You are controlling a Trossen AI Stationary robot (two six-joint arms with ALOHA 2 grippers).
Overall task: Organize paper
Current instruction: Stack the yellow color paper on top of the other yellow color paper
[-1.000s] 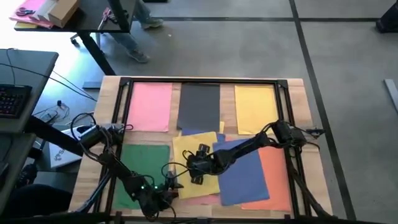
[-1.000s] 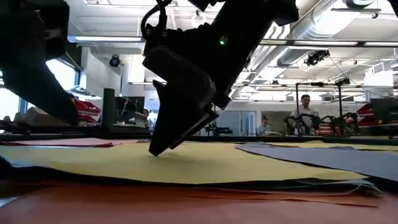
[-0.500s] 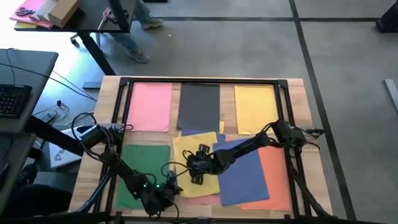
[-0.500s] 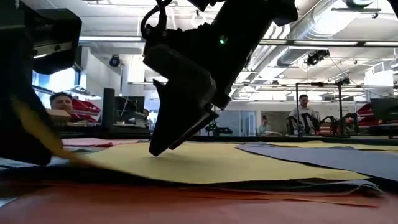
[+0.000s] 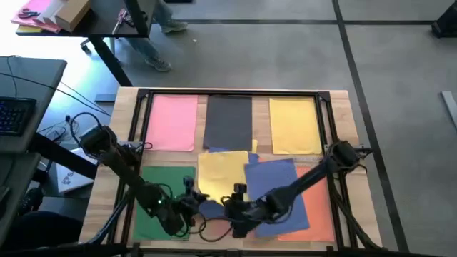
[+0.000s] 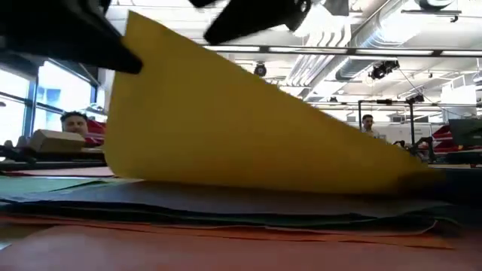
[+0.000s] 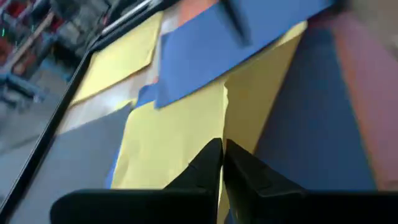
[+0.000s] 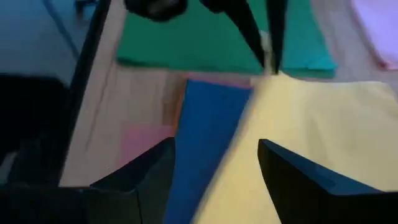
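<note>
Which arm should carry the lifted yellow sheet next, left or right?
Left, probably. The left claw is pinched shut on the yellow sheet, whose near edge is raised off the pile. The right claw is open beside it, gripping nothing.

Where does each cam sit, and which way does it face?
High: overhead, straight down on the table; both arms, left tool, right tool.
Low: tabletop height, level toward the room; dark arm parts at top, raised yellow sheet fills it.
Left wrist: on the left arm, looking past its shut fingers pinching the yellow sheet's edge.
Right wrist: on the right arm, looking past its open fingers at the left tool and green sheet.
Shared: all four show the lifted yellow sheet.
</note>
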